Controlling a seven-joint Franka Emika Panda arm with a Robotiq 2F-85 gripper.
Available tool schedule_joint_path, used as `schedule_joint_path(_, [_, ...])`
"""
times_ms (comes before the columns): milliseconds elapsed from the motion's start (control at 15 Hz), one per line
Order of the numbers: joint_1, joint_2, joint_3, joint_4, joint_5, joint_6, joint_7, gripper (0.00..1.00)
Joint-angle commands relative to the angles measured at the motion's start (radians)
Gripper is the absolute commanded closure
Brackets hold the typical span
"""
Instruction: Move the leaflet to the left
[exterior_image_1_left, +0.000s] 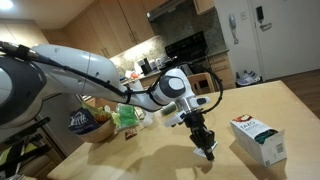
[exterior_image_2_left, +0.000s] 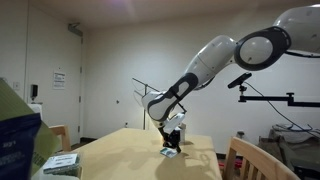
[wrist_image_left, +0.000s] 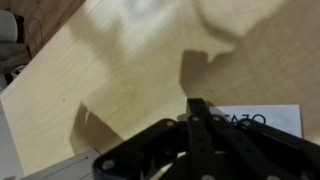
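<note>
Pressure decides this push: the gripper (wrist_image_left: 198, 105), fingers drawn together with the leaflet pinched between them, sits low over the table, near the carton box (exterior_image_1_left: 258, 138), so press flat and slide slowly.

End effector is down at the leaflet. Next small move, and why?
Probably ease straight down until the leaflet presses on the table, before any sideways drag. The end effector sits low over the table, and the wrist view shows the leaflet at the fingertips. The card is already pinched between the fingertips, tilted up off the table.
</note>
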Motion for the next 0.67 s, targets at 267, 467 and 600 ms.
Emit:
schedule_joint_path(267, [0.009,0.041,0.008,0.075,0.001,-0.055,-0.024,1.0])
schedule_joint_path(467, [0.014,0.038,0.013,0.073,-0.002,-0.059,-0.044,1.0])
schedule_joint_path(600, [0.023,0.037,0.011,0.069,-0.006,-0.064,-0.052,1.0])
